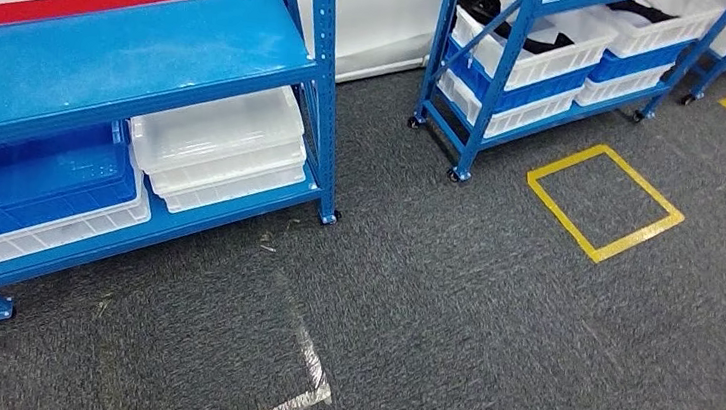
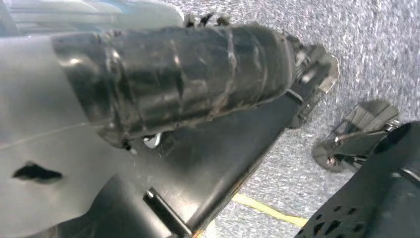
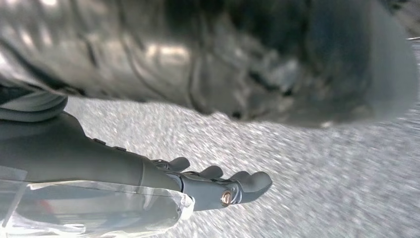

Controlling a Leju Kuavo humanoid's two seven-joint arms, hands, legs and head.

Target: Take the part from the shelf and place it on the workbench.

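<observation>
Head view first, and the marker is the yellow tape square (image 1: 562,217) on the grey carpet (image 1: 478,327); just beyond that square stands a blue wheeled shelf (image 1: 500,78), its tiers packed with white bins (image 1: 554,58) and blue ones; dark parts (image 1: 487,6) lie in the upper white bins there, so the part sits on the shelf, up behind the square, and I cannot tell which piece is the one wanted; well to the left of the square stands a second blue rack (image 1: 153,44), its upper deck bare, with a blue bin (image 1: 40,179) and stacked white trays (image 1: 224,146) side by side on its lower deck; nearer the camera than the square, and left of it, a white tape corner (image 1: 313,371) is marked on the carpet; over to the wrist cameras now; the right robot hand (image 3: 218,186) hangs above the carpet with its fingers (image 3: 252,181) stretched out, a little apart and gently curled, nothing in them at all; the left robot hand (image 2: 188,89) shows very close as a thick dark tape-wrapped shape over a flat black surface, with a yellow floor line (image 2: 262,208) beyond it; whether it is spread, closed or holding anything, I cannot tell from here.
</observation>
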